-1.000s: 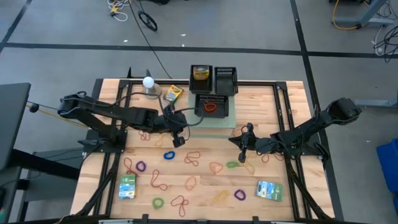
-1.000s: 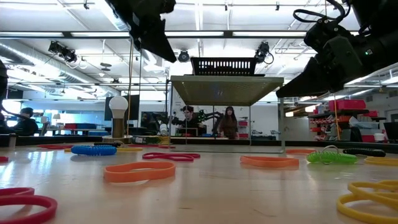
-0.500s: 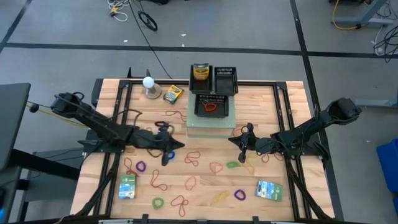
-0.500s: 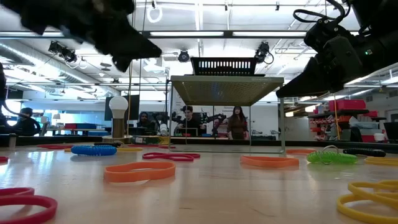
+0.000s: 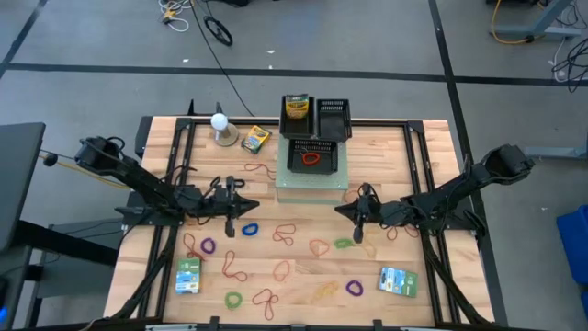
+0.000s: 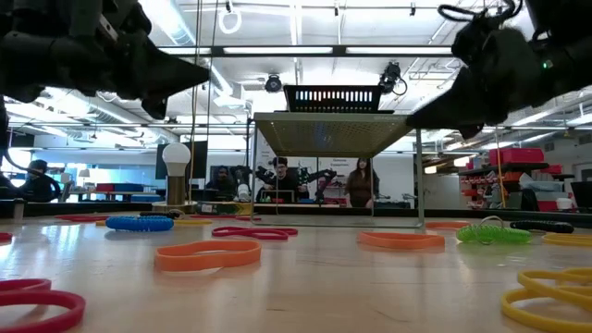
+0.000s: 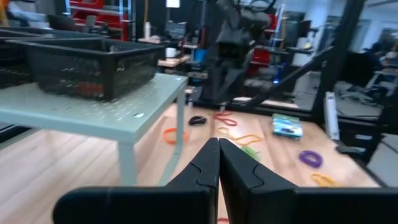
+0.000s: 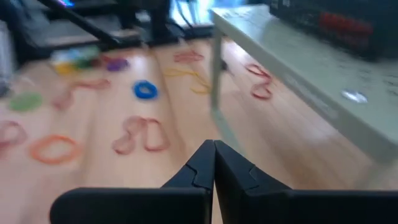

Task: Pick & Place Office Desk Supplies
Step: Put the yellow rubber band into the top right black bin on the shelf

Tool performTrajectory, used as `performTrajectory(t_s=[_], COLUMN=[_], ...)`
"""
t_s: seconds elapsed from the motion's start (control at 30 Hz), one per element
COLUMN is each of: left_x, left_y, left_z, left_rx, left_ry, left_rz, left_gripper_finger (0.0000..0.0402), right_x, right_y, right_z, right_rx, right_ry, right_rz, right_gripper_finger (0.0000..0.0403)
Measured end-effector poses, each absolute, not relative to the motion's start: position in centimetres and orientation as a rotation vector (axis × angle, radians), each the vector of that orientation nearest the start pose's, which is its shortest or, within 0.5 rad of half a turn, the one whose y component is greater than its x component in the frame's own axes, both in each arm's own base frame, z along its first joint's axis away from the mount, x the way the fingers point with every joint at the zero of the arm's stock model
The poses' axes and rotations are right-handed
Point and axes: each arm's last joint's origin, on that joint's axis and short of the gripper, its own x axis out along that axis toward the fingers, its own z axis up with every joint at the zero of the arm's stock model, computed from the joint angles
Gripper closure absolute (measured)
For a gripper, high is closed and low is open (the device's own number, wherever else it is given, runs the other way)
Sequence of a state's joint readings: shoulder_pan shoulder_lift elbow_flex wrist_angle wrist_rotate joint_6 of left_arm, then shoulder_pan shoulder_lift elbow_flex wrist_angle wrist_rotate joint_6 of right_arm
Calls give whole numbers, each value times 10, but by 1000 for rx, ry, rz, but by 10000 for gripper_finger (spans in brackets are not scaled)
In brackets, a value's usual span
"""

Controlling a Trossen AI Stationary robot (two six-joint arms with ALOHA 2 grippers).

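Many rubber bands lie flat on the wooden table, among them a blue one [image 5: 249,229], an orange one [image 5: 285,234] and a green one [image 5: 344,243]. A crayon box [image 5: 254,138] lies at the far left and another [image 5: 295,107] sits in a far basket. Two flat packets [image 5: 188,275] [image 5: 398,280] lie near the front edge. My left gripper [image 5: 250,204] [image 7: 217,144] hangs shut and empty left of the stand and points level toward the right. My right gripper [image 5: 337,209] [image 8: 213,147] hangs shut and empty, pointing left and slightly down.
A pale green stand [image 5: 312,179] at mid-table carries a black basket [image 5: 320,154] with a red band [image 5: 312,157] inside. Another black basket [image 5: 333,118] stands behind it. A white light bulb on a round base [image 5: 220,122] stands at the far left. People sit beyond the table.
My left gripper has drawn back toward the table's left edge and sunk, tipping from pointing down to pointing level; it has stayed shut. My right gripper has turned slightly in place.
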State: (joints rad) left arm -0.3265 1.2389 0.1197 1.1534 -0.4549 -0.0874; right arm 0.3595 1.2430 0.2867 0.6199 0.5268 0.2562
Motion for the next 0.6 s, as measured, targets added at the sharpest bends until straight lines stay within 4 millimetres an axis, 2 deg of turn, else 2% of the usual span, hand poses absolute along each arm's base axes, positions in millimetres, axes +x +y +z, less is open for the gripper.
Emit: performTrajectory(t_s=[0.23,0.47,0.6], left_x=[183,183,183], left_y=[-48,-48,-48], left_z=[158,154,154], left_rx=[-86,-71,-92], left_ry=[-8,29,26], left_rz=[144,145,145], left_gripper_finger=[392,392,392], right_x=[206,201,199], right_y=[72,90,93], right_z=[164,175,176], right_rx=[341,470,558], right_ry=[253,166,165], right_rz=[16,124,140], right_gripper_finger=[391,391,391])
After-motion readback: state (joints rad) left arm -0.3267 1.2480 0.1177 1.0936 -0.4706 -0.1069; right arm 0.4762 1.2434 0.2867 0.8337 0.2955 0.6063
